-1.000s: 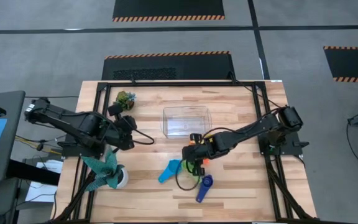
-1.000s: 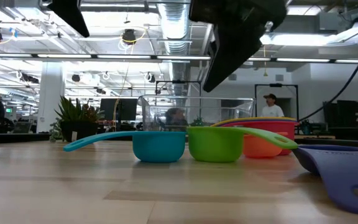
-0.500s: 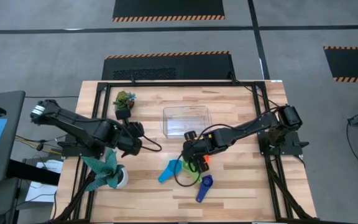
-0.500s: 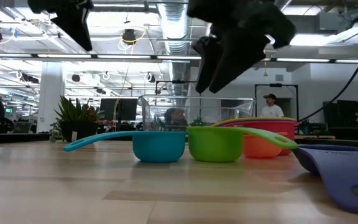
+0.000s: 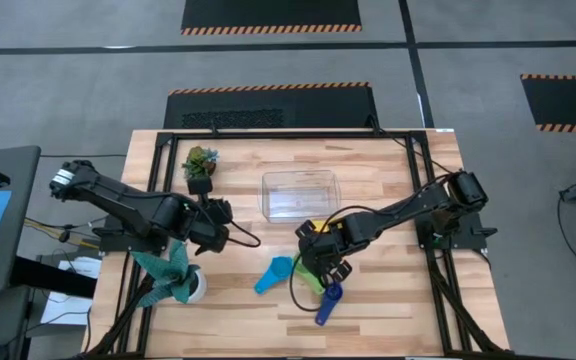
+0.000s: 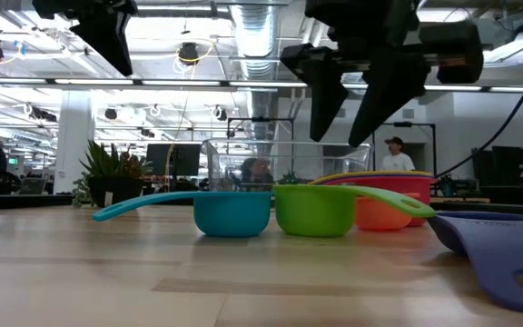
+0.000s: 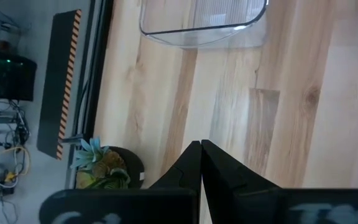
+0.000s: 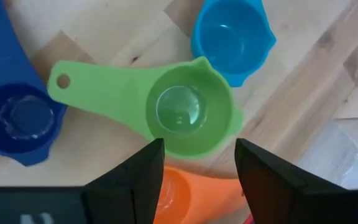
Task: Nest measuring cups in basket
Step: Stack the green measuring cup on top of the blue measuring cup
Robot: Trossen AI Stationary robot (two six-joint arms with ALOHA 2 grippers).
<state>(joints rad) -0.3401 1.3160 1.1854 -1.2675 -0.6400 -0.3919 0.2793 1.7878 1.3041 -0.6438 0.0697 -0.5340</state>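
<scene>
Wooden table (image 5: 388,310) carries the clear basket (image 5: 299,193) and a cluster of cups nearer the front. Right gripper (image 8: 197,163) hangs with fingers spread directly over the green cup (image 8: 188,113), holding nothing; light blue cup (image 8: 229,37), dark blue cup (image 8: 17,121) and orange cup (image 8: 173,190) sit beside it. Left gripper (image 7: 201,158) is clenched, empty, off beside the basket.

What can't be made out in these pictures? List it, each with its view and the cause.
- High view: the green cup and orange cup are covered by the right gripper.
- Low view: the red cup and a yellow rim are mostly behind the green and orange cups.
- Right wrist view: the dark blue cup is cut off by the picture's edge.
- Left wrist view: the basket is cut off by the picture's edge.
</scene>
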